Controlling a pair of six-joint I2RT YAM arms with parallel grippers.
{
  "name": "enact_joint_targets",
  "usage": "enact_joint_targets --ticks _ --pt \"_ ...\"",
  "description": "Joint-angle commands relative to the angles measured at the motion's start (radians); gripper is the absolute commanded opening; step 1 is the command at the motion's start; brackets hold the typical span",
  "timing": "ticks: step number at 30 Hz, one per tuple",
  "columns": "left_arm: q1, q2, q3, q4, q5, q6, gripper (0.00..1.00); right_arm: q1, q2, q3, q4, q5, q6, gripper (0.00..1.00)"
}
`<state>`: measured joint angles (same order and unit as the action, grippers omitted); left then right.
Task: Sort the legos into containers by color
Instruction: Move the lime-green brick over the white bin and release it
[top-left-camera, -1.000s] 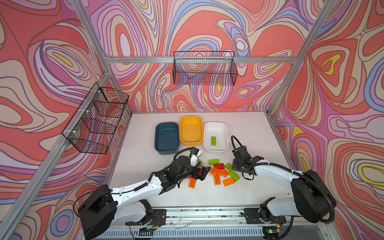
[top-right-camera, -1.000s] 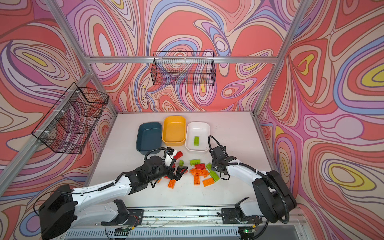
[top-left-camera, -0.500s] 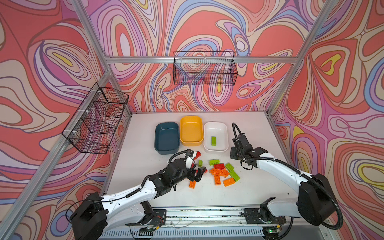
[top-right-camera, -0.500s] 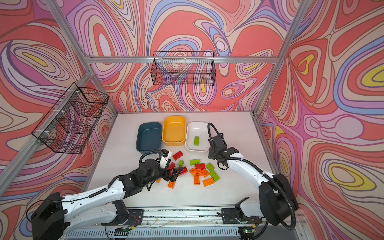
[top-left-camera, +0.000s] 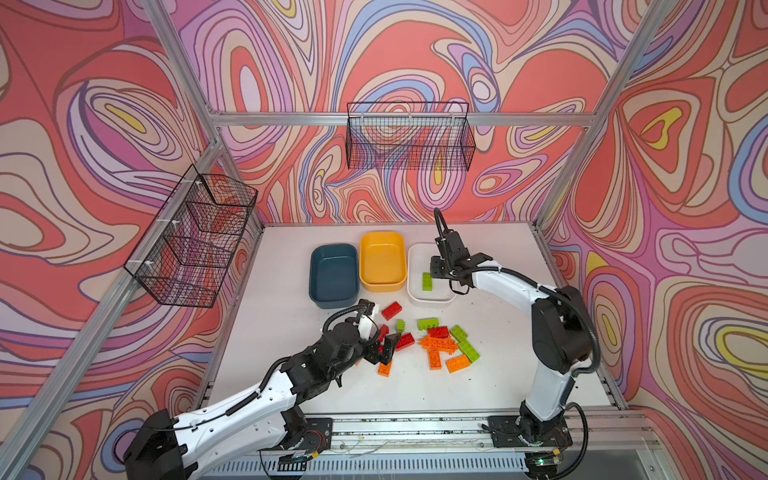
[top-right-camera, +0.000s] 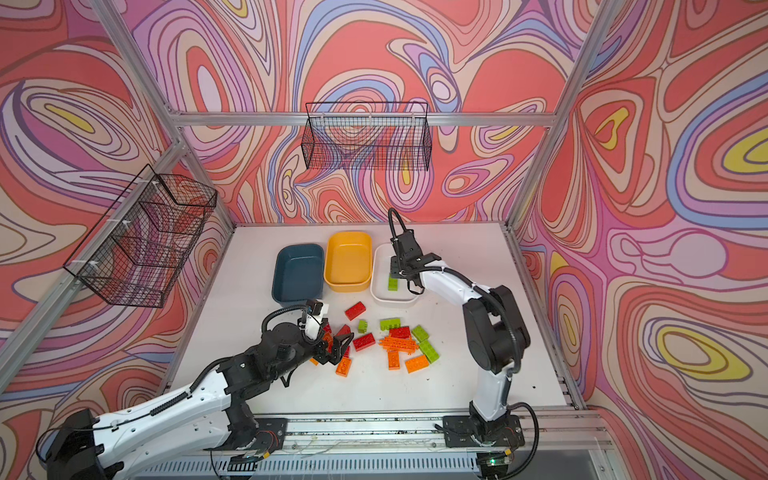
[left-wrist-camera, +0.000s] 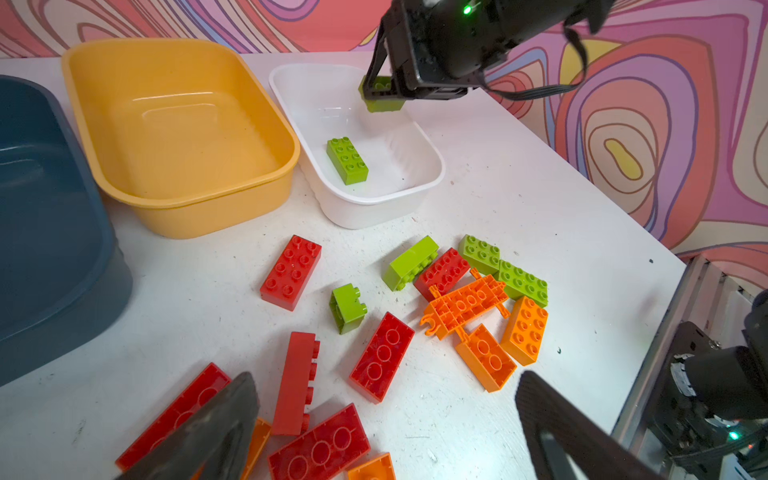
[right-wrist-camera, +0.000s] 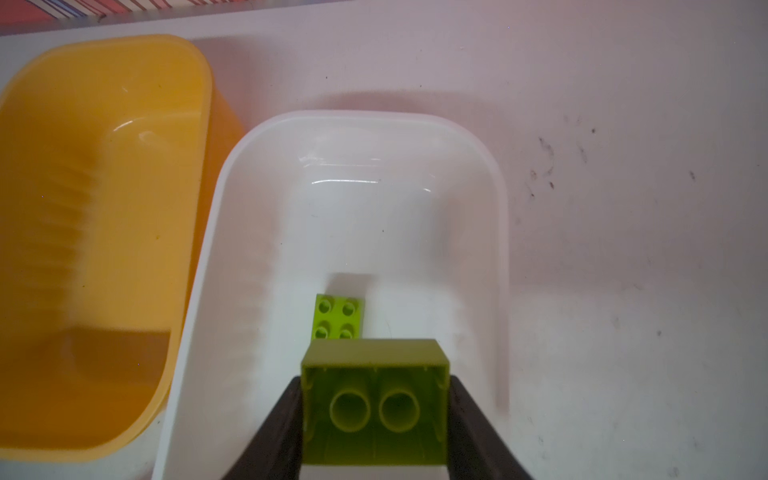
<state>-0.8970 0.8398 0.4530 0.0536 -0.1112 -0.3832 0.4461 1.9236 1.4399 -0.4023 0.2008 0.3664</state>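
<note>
The left pincer (left-wrist-camera: 386, 376), jaws spread wide and empty, hovers over the loose legos (left-wrist-camera: 382, 357) scattered toward the table's (left-wrist-camera: 540, 199) front edge. Farther back, the right pincer (right-wrist-camera: 376, 415) grips a lime green brick (right-wrist-camera: 374, 353) above the white tray (right-wrist-camera: 500, 208), apparently over its middle; another green brick (right-wrist-camera: 340, 316) lies inside. Released off-centre, it could clip the rim or that brick and bounce out. The yellow tray (left-wrist-camera: 199, 220) and teal tray (left-wrist-camera: 62, 291) stand empty alongside.

The right gripper (right-wrist-camera: 376, 415) clamps a lime lego (right-wrist-camera: 376, 390) over the white tray (right-wrist-camera: 500, 232), where a second lime lego (right-wrist-camera: 338, 318) lies.
</note>
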Motion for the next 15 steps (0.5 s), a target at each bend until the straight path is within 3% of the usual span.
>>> enact_joint_targets --ticks 1,4,8,15 --pt "-0.005 -0.048 -0.015 -0.087 -0.052 -0.017 1.00 -0.006 0.103 0.106 -0.006 0.004 -0.040 0.41" --pt "-0.004 -0.078 -0.022 -0.110 -0.073 -0.019 1.00 -0.010 0.175 0.180 -0.020 -0.006 -0.052 0.50" --pt "-0.005 -0.087 -0.022 -0.113 -0.088 -0.016 1.00 -0.010 0.184 0.217 -0.041 -0.016 -0.058 0.75" --pt "-0.005 -0.042 -0.030 -0.050 -0.067 -0.015 1.00 -0.005 -0.058 0.004 -0.037 -0.036 -0.044 0.79"
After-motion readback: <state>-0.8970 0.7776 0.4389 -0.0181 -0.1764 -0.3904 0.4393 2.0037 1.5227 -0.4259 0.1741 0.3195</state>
